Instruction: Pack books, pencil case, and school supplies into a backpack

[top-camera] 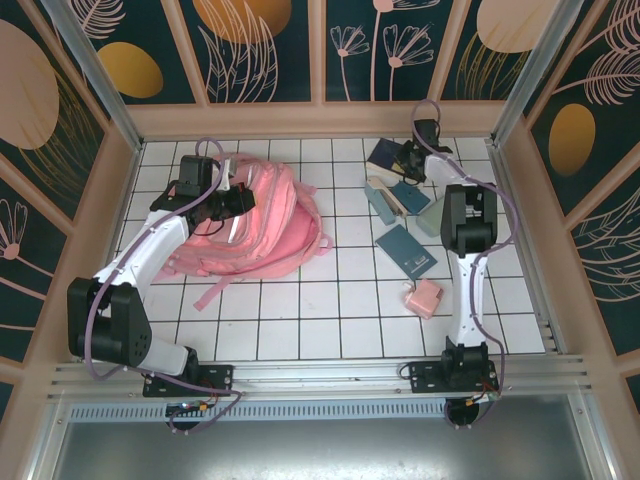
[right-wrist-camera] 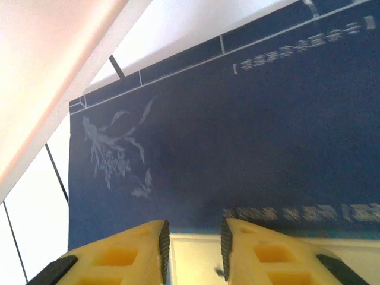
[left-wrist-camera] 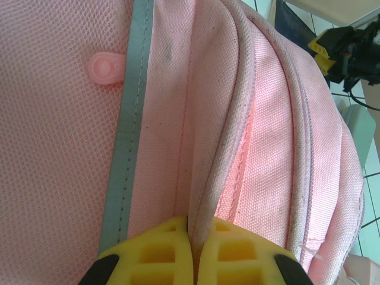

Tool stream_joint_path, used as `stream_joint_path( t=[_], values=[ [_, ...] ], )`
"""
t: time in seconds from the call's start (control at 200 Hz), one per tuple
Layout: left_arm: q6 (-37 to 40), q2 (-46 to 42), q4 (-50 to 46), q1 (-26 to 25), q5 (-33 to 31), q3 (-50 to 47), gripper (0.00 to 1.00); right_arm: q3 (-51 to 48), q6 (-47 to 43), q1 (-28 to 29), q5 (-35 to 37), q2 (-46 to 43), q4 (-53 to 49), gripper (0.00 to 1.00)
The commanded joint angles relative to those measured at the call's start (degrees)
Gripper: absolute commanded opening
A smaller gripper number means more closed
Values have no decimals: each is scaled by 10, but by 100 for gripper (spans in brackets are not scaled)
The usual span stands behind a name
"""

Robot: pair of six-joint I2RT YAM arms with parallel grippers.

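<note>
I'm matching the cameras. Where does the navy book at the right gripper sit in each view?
Top external: navy book on the far tiles, right of centre, beside the right gripper.
Left wrist: probably the dark patch, top right.
Right wrist: spans the frame ahead of the jaws.
Shared landmark: the right gripper.

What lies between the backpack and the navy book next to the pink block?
Nothing. The top view shows only bare white tiles between the backpack and that navy book.
</note>
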Motion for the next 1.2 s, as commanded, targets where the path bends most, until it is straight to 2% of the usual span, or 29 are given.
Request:
stream_joint_path(
  t=[0.0,0.145,0.41,0.55,0.605,0.625,0.685,0.811,0.881,1.041,1.191],
  values=[
    [4,7,-4,7,-15,17,0,69,18,6,-37,46,-49,32],
    [8,9,-10,7,-29,18,0,112,-11,37,-55,83,-98,32],
    [17,1,-34,7,-121,8,3,67,-88,107,-91,70,-140,32],
    [32,6,-70,7,-196,2,2,13,-130,139,-119,37,-130,32],
    [38,2,-72,7,-203,-4,5,2,-149,150,-126,27,-132,32],
    [40,1,-73,7,-204,-5,11,0,-156,154,-127,24,-135,32],
    [43,-5,-76,7,-203,-4,27,-9,-183,166,-131,14,-142,32],
    [39,-11,-82,7,-183,11,34,-45,-222,182,-130,-16,-149,30],
    [30,-12,-83,7,-161,24,41,-77,-224,184,-138,-45,-131,30],
    [2,-1,-58,6,-88,54,39,-108,-212,185,-127,-113,-98,36],
    [-28,36,-21,2,-66,100,37,-136,-178,192,-119,-171,-69,40]
  ],
)
